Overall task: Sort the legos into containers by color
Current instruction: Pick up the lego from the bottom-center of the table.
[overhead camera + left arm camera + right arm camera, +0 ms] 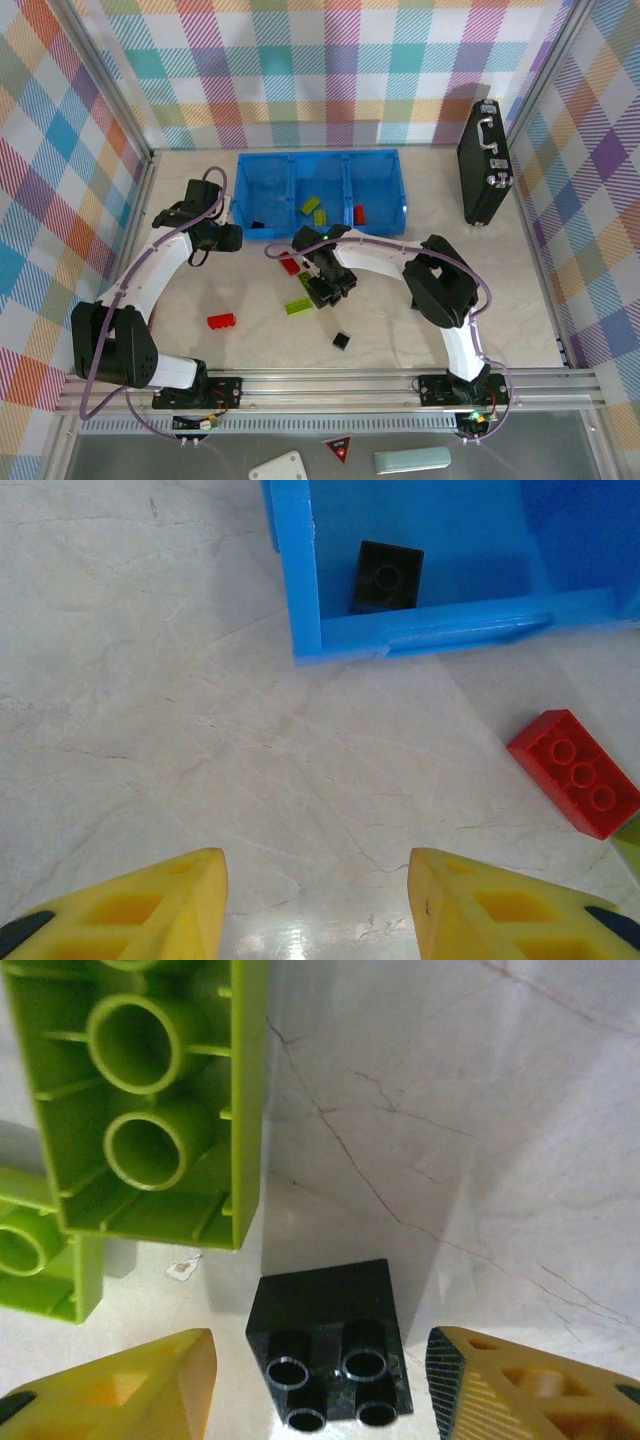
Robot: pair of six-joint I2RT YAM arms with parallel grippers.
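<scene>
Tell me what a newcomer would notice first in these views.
The bright blue tray at the back of the table stands out, with a brick or two in each of its three compartments and a red brick among others loose in front of it. Next comes the right gripper, open astride a small black brick on the table, beside a lime-green brick lying underside up.

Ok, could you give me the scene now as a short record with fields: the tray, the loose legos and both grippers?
tray: blue tray, three compartments
left compartment: black lego
middle compartment: lime legos
right compartment: red lego
loose on table, among others: red brick, lime brick
left gripper: open, empty, near tray corner
right gripper: open, either side of black piece, not gripping
</scene>
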